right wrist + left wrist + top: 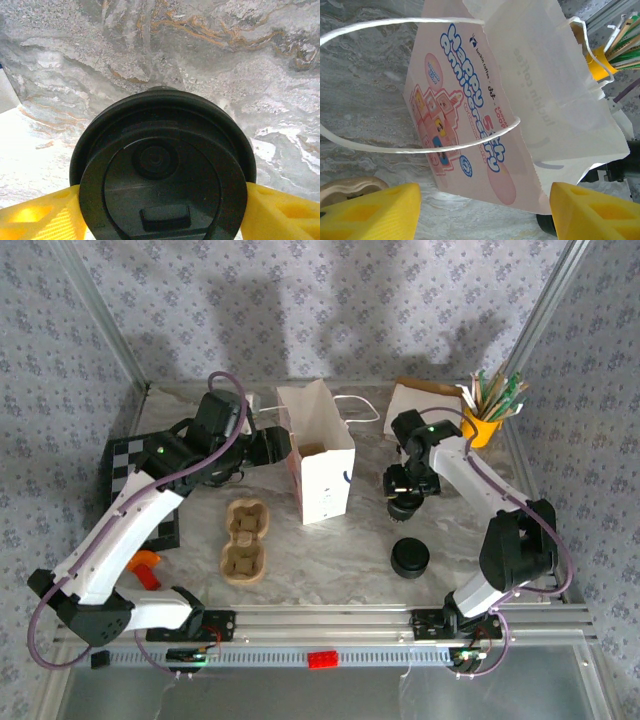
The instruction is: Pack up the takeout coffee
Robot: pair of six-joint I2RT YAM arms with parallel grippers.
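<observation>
A flat round black lid (pixel 162 175) with a sip slot faces up between the yellow fingers (pixel 35 217) of my right gripper (pixel 162 210). Its rim covers the fingers' inner faces, so contact is hidden, and so is whatever lies under the lid. From above, the right gripper (pixel 405 495) hangs over that black lid (pixel 404 507), right of the white paper bag (pixel 325 475). My left gripper (pixel 272 445) stands open at the bag's left side. Its yellow fingers (pixel 370 212) are wide apart and empty, facing the printed bag (pixel 520 90) and its string handle.
A brown pulp cup carrier (pixel 243 542) lies in front of the bag. A second round black thing (pixel 410 558) sits near the right arm's base. A yellow cup of stirrers (pixel 480 427) stands back right. A chequered board (pixel 125 465) and an orange piece (pixel 146 564) lie left.
</observation>
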